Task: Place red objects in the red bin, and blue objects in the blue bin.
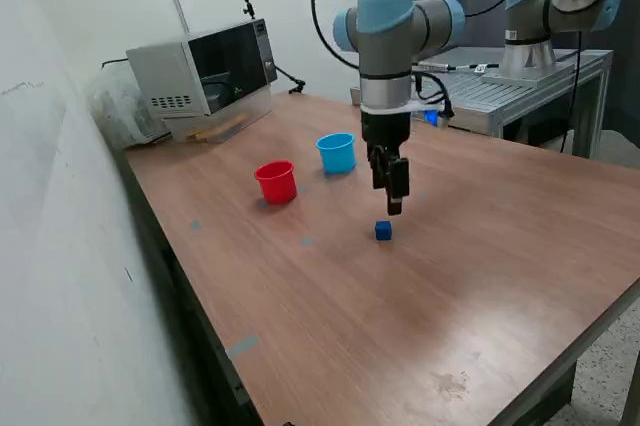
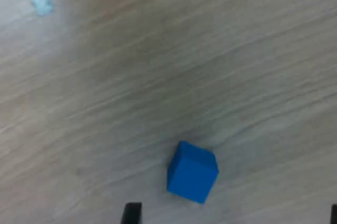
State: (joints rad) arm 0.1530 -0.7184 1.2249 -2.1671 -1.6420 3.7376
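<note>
No readable text, label, brand or number shows anywhere.

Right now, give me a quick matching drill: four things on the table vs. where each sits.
Things:
1. blue cube
2. red cup
3. light blue cup
4. microwave

Places:
A. back corner of the table by the wall
B. on the exterior view's left of the other cup
C. on the bare tabletop just below the hand
D. nearest the arm, on the exterior view's right of the other cup

Pairs: 1-C, 2-B, 3-D, 4-A
</note>
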